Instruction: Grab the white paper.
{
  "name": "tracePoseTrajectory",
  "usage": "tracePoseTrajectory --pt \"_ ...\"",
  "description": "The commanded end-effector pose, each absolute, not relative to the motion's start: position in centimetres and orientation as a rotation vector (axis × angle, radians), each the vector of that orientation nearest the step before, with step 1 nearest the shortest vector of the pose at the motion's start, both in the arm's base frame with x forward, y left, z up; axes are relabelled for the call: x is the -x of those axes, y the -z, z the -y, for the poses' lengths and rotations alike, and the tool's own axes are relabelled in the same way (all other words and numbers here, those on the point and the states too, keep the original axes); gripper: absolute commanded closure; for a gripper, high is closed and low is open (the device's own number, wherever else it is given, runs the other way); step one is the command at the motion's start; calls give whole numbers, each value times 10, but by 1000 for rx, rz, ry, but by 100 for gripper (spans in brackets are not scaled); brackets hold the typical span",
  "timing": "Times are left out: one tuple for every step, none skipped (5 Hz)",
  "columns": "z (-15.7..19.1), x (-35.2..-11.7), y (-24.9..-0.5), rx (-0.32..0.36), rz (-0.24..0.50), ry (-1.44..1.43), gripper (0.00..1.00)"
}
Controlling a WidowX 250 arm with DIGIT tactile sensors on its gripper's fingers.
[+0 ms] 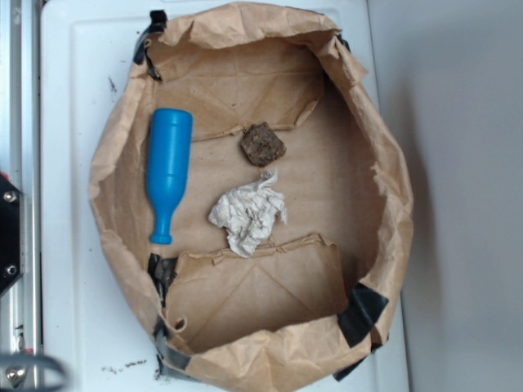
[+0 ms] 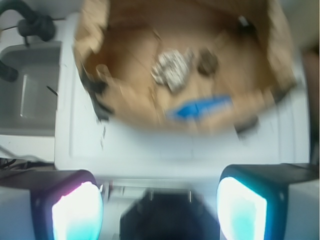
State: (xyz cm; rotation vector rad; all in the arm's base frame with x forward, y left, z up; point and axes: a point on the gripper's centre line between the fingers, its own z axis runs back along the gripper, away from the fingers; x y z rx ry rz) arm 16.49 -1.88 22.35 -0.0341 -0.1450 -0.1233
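The gripper appears only in the wrist view, at the bottom edge: its two fingers stand spread wide apart with nothing between them, over the white tray and well short of the bag. That view is blurred by motion.

The bag is brown paper, its walls rolled down into a low open ring with black tape at the corners, and it sits on the tray. Three items lie on its floor.

The paper lies near the middle of the bag floor. It is an off-white wad, crumpled and irregular, with greyish creases and ragged points; it is shorter than the bottle. It touches nothing but the bag floor.

In the exterior view, the bottle, blue, lies on its side left of the paper, neck toward the bottom of the frame, apart from it. A dark brown lump lies just above the paper, close but separate.
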Motion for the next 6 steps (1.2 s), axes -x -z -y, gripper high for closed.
tracePoseTrajectory --pt "24 -242 -202 62 137 306 0" --pt "23 -264 -153 6 89 374 0" --pt "16 -274 -111 -2 60 425 0" --pt "18 -265 -78 23 47 488 0" --pt "37 -258 -36 45 41 558 0" --pt "36 -261 -18 10 0 559 0"
